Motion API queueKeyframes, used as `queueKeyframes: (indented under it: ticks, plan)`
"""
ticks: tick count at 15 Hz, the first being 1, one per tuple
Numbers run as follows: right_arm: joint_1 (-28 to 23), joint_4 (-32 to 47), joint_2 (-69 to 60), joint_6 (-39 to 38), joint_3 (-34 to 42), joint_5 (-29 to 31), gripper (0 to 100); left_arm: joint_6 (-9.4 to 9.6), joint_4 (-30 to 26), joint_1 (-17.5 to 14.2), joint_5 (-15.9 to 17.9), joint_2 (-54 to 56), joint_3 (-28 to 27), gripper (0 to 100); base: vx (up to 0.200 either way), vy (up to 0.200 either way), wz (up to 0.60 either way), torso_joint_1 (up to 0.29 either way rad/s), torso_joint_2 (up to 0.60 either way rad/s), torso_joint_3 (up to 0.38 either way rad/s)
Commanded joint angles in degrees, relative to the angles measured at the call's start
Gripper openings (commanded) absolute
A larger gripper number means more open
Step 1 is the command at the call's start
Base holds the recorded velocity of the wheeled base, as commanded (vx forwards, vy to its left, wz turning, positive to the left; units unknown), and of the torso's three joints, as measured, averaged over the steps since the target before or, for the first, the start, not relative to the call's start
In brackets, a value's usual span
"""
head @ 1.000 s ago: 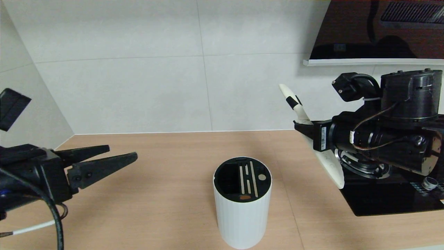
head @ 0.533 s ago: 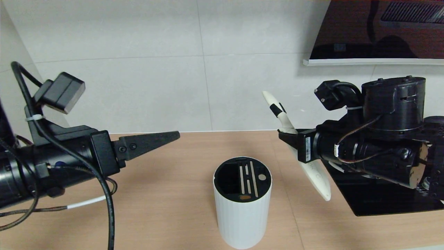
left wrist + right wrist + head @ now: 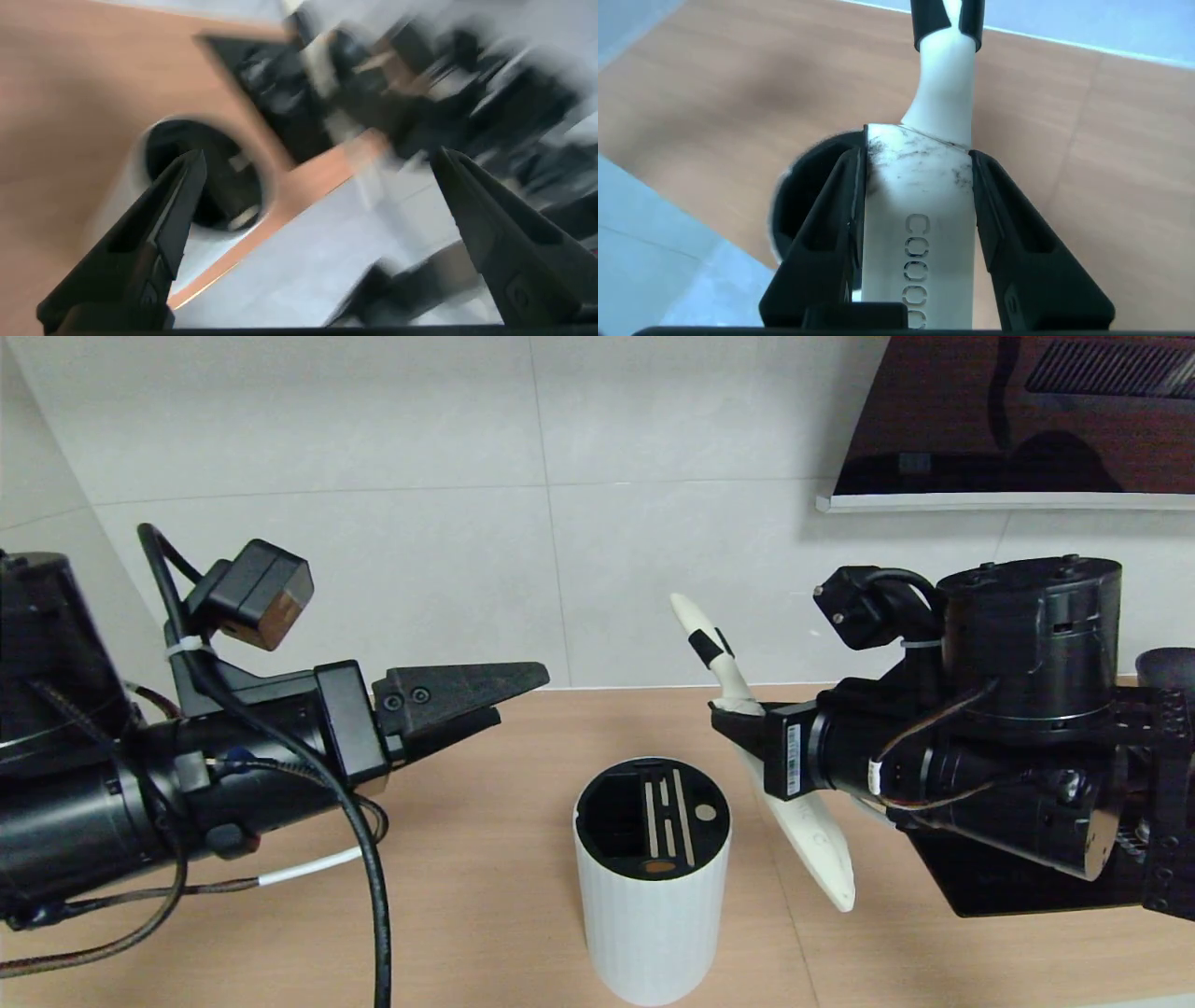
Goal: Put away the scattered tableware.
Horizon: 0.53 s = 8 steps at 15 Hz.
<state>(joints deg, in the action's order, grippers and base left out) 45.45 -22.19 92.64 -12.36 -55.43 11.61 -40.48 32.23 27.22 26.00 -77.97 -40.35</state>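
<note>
White utensil (image 3: pixel 805 823) with embossed lettering in right claw's (image 3: pixel 734 720) pinch, near holder (image 3: pixel 653 915); left claw (image 3: pixel 519 696) spread wide.

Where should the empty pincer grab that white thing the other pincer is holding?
I'd grab the white utensil by its slim handle, near the black band, coming from the robot's left. That end sticks up free above the right pincer, which clamps the middle, while the wide end hangs tilted down. The open left pincer faces it from that side.
</note>
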Motion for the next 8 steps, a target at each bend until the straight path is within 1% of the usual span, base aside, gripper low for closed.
queueKeyframes:
  ticks: [1, 3, 4, 5, 6, 8]
  plan:
    - [1.4, -0.23, 1.32, -0.47, -0.2, 0.0, 0, -4.43, 3.19, 1.69, -0.25, -4.12, 0.01, 100, 0.0, 0.0, 0.0, 0.0, 0.0, 0.0]
    - [2.37, -0.14, 2.02, -2.23, -1.35, 0.0, 0, -6.54, 5.47, 2.05, -0.34, -5.7, 0.01, 100, 0.0, 0.0, 0.0, 0.0, 0.0, 0.0]
    - [3.42, 0.04, 2.29, -3.72, -2.05, 0.08, 0, -8.29, 7.23, 2.66, -0.6, -6.84, -0.08, 100, 0.0, 0.0, 0.0, 0.0, 0.0, 0.0]
    - [4.21, 0.21, 2.29, -4.34, -2.31, 0.08, 0, -9.88, 8.99, 3.01, -1.39, -7.63, -0.08, 100, 0.0, 0.0, 0.0, 0.0, 0.0, 0.0]
    - [4.91, 0.21, 2.37, -4.6, -2.4, 0.08, 0, -11.46, 11.19, 3.89, -3.06, -8.95, -0.08, 100, 0.0, 0.0, 0.0, 0.0, 0.0, 0.0]
    - [5.97, 0.21, 2.55, -6.27, -3.1, 0.08, 0, -11.72, 14.09, 5.47, -5.96, -11.24, -0.17, 100, 0.0, 0.0, 0.0, 0.0, 0.0, 0.0]
